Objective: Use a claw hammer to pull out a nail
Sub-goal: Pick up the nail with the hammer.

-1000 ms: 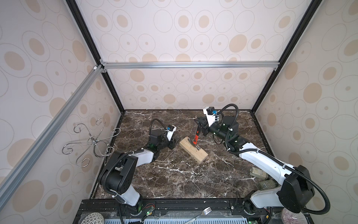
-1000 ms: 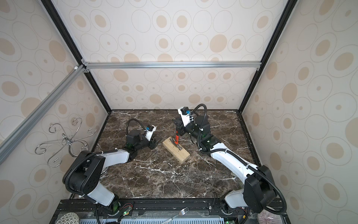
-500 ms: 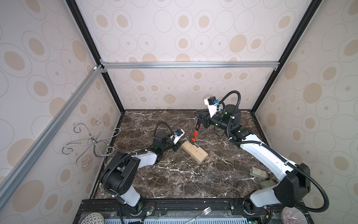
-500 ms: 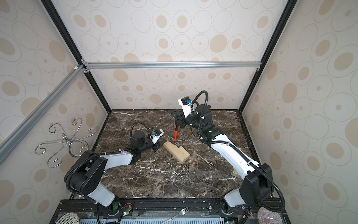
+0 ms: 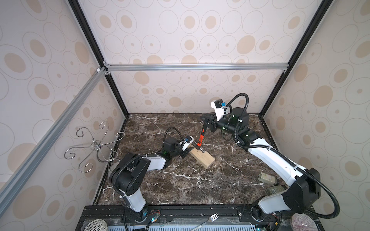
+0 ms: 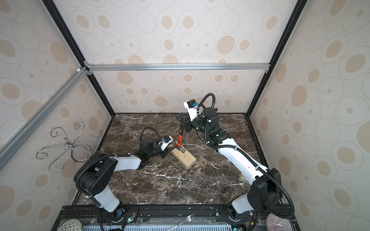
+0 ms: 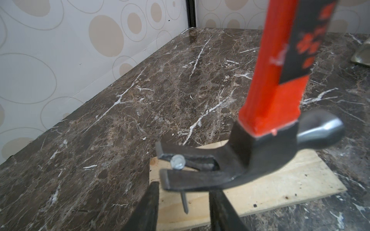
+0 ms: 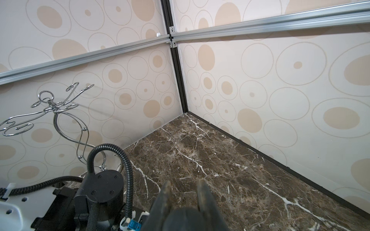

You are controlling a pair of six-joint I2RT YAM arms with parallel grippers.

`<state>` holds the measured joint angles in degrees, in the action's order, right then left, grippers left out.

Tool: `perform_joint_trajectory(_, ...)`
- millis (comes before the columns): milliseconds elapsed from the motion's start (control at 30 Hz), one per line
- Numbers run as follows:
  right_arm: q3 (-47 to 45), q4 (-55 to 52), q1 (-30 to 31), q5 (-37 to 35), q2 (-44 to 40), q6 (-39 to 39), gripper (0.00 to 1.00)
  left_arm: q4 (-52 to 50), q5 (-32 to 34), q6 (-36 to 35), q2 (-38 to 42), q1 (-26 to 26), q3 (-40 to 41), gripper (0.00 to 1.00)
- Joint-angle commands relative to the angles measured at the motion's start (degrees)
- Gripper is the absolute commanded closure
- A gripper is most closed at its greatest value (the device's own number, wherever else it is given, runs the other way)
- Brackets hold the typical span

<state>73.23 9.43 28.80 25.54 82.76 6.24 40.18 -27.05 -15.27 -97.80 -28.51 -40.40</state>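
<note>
The claw hammer (image 5: 200, 139) (image 6: 179, 140) is held with its steel head just above the wooden block (image 5: 202, 158) (image 6: 185, 159), its orange and black handle leaning up toward the back. My right gripper (image 5: 205, 121) (image 6: 181, 121) (image 8: 184, 182) is shut on the handle's black end (image 8: 184, 218). The nail (image 7: 183, 201) hangs in the forked claw (image 7: 200, 180), its point just above the wood. My left gripper (image 5: 183, 155) (image 6: 165, 154) (image 7: 185, 189) is low at the block's back left end. Its fingers (image 7: 152, 200) stand apart on either side of the nail without touching it.
A chrome hook stand (image 5: 96, 146) stands at the left wall. Two small jars (image 5: 268, 178) lie beside the right arm's base. A silver fork (image 5: 208, 219) lies on the front rail. Patterned walls close in three sides of the marble table (image 5: 180, 186).
The left arm has come forward to the block and its jaws have narrowed. The right gripper has swung up and back with the handle, tilting the hammer.
</note>
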Motion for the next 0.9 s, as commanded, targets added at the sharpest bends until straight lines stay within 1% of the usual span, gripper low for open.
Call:
perform_joint_trajectory(0, 1.78, 5.47, -0.24, 1.01, -0.14, 1.1, 1.0, -0.46, -0.25, -1.23, -0.9, -0.45, -2.86, 0.73)
perform_joint_trajectory(33, 1.74, 5.26, -0.15, 0.92, -0.16, 1.01, 1.0, -0.69, 1.41, -1.01, -0.99, -0.45, -2.93, 0.74)
perform_joint_trajectory(133, 1.97, 3.89, -0.16, 1.23, -0.14, 0.28, 1.0, 0.16, 2.67, -0.95, -0.3, -0.48, -2.4, 0.83)
perform_joint_trajectory(167, 2.05, 3.25, -0.22, 1.69, -0.06, 0.05, 1.0, 0.49, 3.48, -1.04, 0.1, -0.42, -1.99, 0.88)
perform_joint_trajectory(233, 2.42, 2.32, -0.2, 3.9, 0.39, -0.43, 1.0, 0.29, 5.2, -1.17, 0.69, -0.46, -1.86, 0.94)
perform_joint_trajectory(367, 4.76, -1.66, -0.21, 9.41, 2.49, -0.18, 1.0, -1.38, 9.53, -0.38, 2.2, -0.45, -2.28, 0.99)
perform_joint_trajectory(467, 4.52, -2.02, -0.18, 10.05, 2.67, -0.32, 1.0, -0.81, 12.84, 1.0, 3.14, -0.4, -1.65, 1.0)
perform_joint_trajectory(533, 4.51, -2.85, -0.22, 9.72, 2.5, -1.31, 1.0, -1.21, 13.62, 1.37, 3.4, -0.4, -1.74, 1.0)
perform_joint_trajectory(633, 4.08, -4.66, -0.15, 6.04, 1.58, -3.04, 1.0, -5.33, 17.69, 4.07, 2.53, -0.4, -4.18, 1.0)
perform_joint_trajectory(667, 3.68, -5.05, -0.17, 3.93, 1.13, -3.59, 1.0, -8.28, 19.55, 5.66, 1.83, -0.32, -6.0, 1.0)
perform_joint_trajectory(733, 2.84, -5.17, -0.32, 0.64, 0.38, -3.87, 1.0, -13.75, 20.54, 8.97, 0.43, 0.01, -9.43, 0.98)
perform_joint_trajectory(800, 1.92, -5.0, -0.32, -3.84, -0.25, -3.43, 1.0, -19.04, 21.0, 11.8, -1.46, 0.12, -13.0, 0.96)
perform_joint_trajectory(867, 0.65, -4.7, -0.36, -9.62, -0.88, -2.1, 1.0, -22.94, 22.83, 14.64, -3.29, 0.47, -15.63, 0.96)
